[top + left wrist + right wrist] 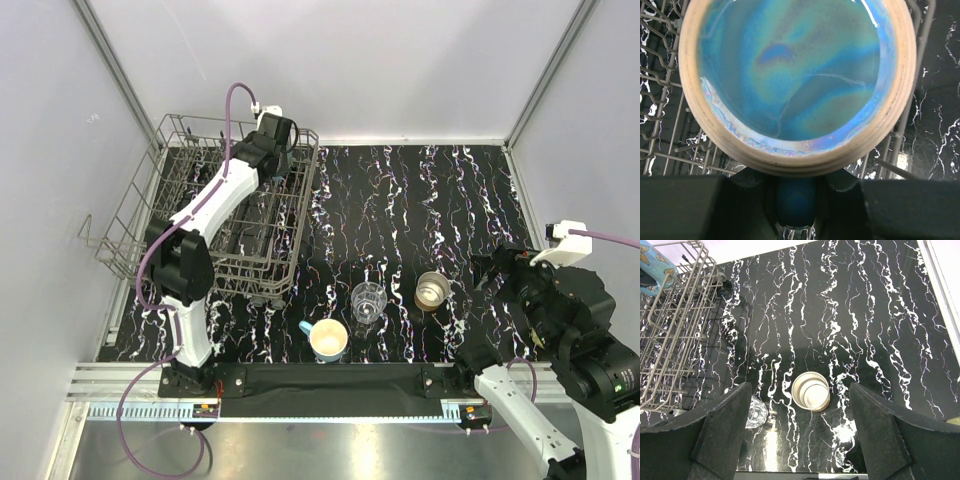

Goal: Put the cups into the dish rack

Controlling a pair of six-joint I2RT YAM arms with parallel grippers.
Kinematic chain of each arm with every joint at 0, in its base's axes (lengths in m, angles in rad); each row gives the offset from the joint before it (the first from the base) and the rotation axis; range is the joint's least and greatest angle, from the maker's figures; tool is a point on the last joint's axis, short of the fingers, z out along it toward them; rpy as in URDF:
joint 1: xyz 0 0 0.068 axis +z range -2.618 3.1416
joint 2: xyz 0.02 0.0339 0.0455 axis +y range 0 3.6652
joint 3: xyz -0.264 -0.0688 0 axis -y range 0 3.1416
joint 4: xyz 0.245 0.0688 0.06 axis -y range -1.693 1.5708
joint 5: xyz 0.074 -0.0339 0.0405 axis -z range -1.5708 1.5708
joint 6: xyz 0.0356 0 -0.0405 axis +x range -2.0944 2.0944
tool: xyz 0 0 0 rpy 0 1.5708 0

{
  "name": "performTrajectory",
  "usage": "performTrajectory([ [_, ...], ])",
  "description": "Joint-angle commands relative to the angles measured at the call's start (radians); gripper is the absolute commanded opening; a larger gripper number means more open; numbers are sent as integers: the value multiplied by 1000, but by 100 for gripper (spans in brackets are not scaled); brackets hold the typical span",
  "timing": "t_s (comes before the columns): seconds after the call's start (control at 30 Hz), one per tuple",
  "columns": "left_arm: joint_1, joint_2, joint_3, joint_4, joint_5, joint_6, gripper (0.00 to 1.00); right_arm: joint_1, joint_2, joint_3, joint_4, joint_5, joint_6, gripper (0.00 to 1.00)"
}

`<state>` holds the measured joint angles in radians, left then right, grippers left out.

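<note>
Mug first: the left hand point(272, 135), nearly shut on the teal mug point(790, 75), holds it over the dish rack point(303, 215) at 10 o'clock on the bench point(420, 200). I think it should go down slowly between the tines, then let go. The right hand point(505, 270) is wide open and holds nothing, above the empty metal cup point(432, 291). The glass tumbler point(368, 300) and light-blue mug point(328, 340) stand empty near 6 o'clock.

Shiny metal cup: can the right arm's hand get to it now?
Probably yes. The right hand is open and empty, and the metal cup stands upright on bare table straight in front of it. The glass tumbler stands off to one side, apart from it.
</note>
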<state>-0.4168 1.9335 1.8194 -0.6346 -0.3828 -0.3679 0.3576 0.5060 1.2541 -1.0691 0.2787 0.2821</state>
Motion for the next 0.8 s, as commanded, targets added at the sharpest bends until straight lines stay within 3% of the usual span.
performTrajectory([
  [0.0, 9, -21, 26, 145, -45, -16, 0, 4, 9, 37, -6, 28, 15, 86],
  [0.77, 32, 21, -14, 121, -34, -65, 0, 4, 46, 27, 12, 10, 46, 86],
])
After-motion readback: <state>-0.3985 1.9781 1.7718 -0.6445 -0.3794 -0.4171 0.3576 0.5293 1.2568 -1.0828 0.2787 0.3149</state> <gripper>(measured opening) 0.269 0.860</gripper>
